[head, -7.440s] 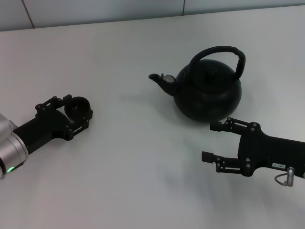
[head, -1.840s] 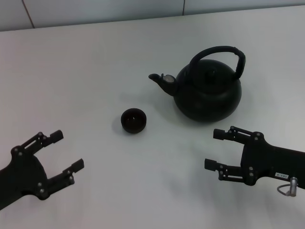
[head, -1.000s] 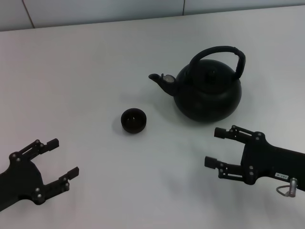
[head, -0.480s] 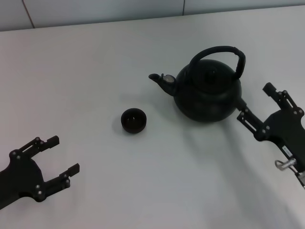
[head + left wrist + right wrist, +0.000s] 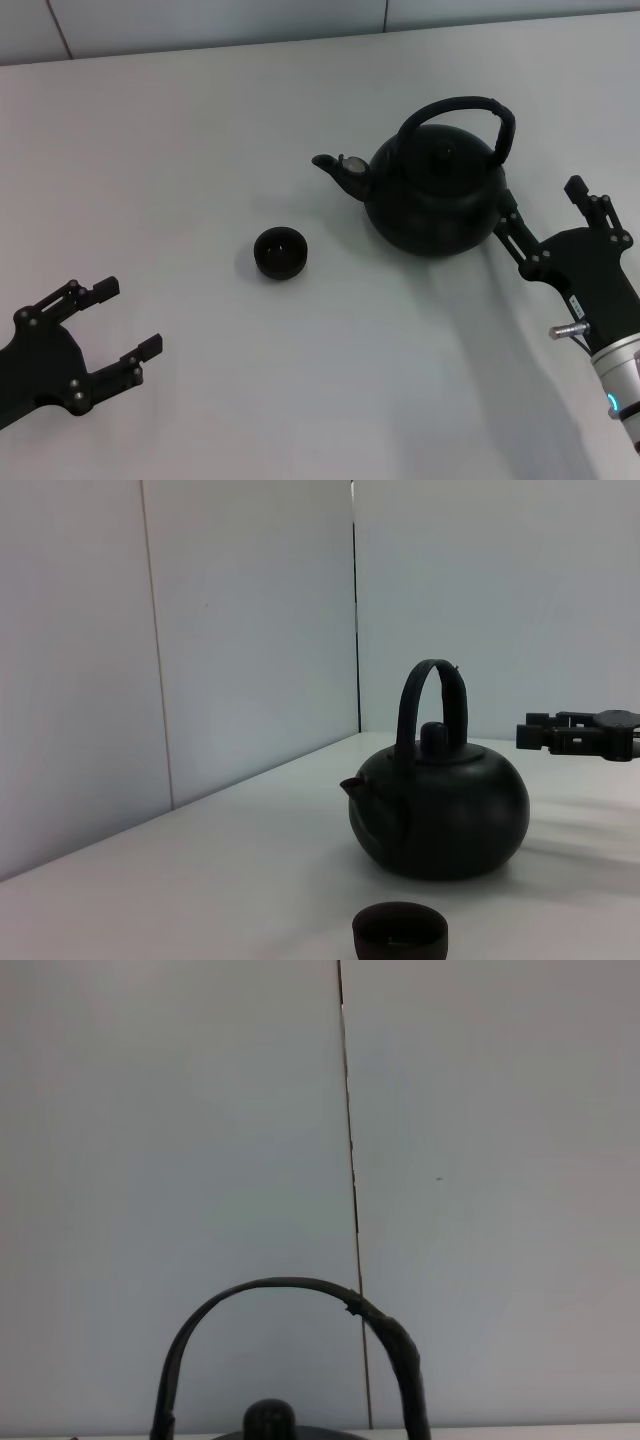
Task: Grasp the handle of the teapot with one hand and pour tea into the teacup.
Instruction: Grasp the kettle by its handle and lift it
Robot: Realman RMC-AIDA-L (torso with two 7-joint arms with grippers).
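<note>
The teapot [image 5: 435,195] stood upright on the white table [image 5: 200,130], toward the far right of the workspace, its short spout [image 5: 335,168] pointing to the robot's left. The handle [image 5: 470,115] arched over its lid, upright and untouched. The teacup [image 5: 280,252] sat on the table nearer the robot and to the left of the pot, just below the line of the spout and well apart from the pot's body; nothing lay between cup and spout.

The right pincer [image 5: 540,210] was at the pot's right side with its fingers spread wide, one finger [image 5: 512,232] lying close against the pot's lower flank, the other [image 5: 590,200] out to the right. It gripped nothing. From the right wrist view only the arch of the handle [image 5: 300,1330] and the lid knob [image 5: 268,1420] showed against a pale panelled wall [image 5: 150,1160].

The left pincer [image 5: 100,325] hung low at the near left, fingers parted and empty, well apart from the cup.
</note>
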